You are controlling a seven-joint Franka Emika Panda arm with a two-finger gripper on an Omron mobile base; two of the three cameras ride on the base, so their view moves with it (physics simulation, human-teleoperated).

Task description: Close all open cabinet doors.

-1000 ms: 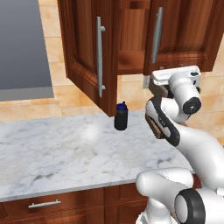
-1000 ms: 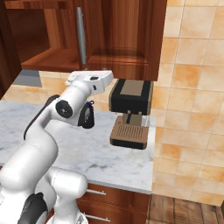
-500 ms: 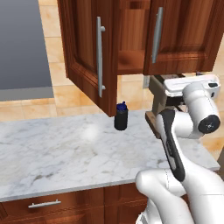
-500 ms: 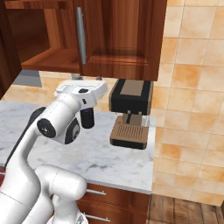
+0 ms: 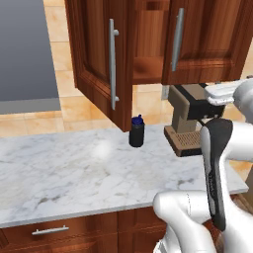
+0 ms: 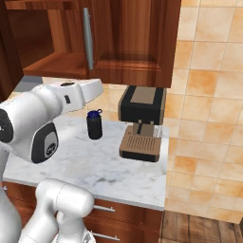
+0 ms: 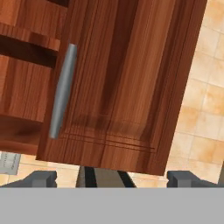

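While the left cabinet door (image 5: pixel 101 59) is hanging wide open, the right door (image 5: pixel 210 39) is sitting shut; the end effector (image 7: pixel 111 178) is spreading open, holding nothing.

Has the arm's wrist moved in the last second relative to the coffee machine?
Yes. In the left base view the wrist has swung right, uncovering the coffee machine.

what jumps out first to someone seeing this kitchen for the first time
The open cabinet door swings out over the marble counter, its long silver handle facing the room and the bare wooden shelves showing behind it. Beside it the right-hand door sits shut, with a dark coffee machine and a small dark bottle on the counter below. The white arm looms large in the foreground.
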